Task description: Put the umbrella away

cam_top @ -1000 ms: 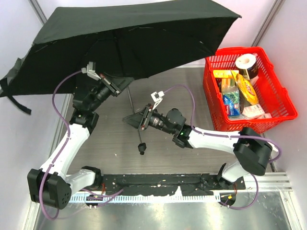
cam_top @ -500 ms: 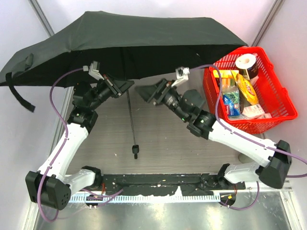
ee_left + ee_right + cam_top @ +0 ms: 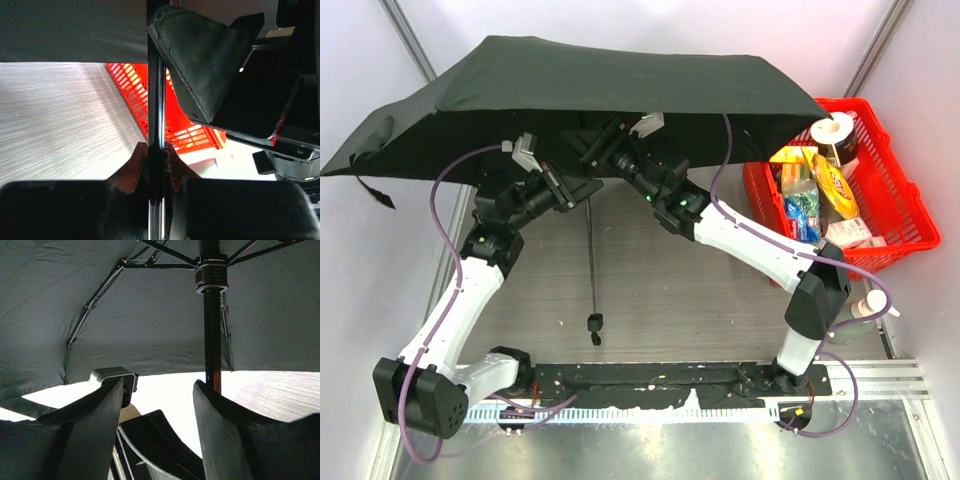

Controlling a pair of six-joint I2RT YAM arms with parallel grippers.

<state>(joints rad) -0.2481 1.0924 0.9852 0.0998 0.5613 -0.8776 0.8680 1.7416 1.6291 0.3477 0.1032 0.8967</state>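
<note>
The black umbrella (image 3: 580, 85) is open, and its canopy spans the back of the table above both grippers. Its thin shaft (image 3: 590, 260) hangs down to the small handle (image 3: 593, 323) just above the table. My left gripper (image 3: 582, 188) is shut on the shaft just below the canopy; the left wrist view shows both pads pinching the shaft (image 3: 156, 100). My right gripper (image 3: 597, 141) is open under the canopy, just above the left one. In the right wrist view, the shaft (image 3: 212, 340) stands behind my right finger (image 3: 220, 425), and the runner (image 3: 211, 277) is higher up.
A red basket (image 3: 905, 215) full of groceries stands at the back right, partly under the canopy edge, with a paper roll (image 3: 833, 128) on top. A grey-green bottle (image 3: 867, 300) with a white top stands by the right arm. Walls stand close on both sides.
My right arm has swung from the table's middle up and back, to under the canopy beside the shaft. The canopy has levelled out and the handle has drifted left and nearer.
</note>
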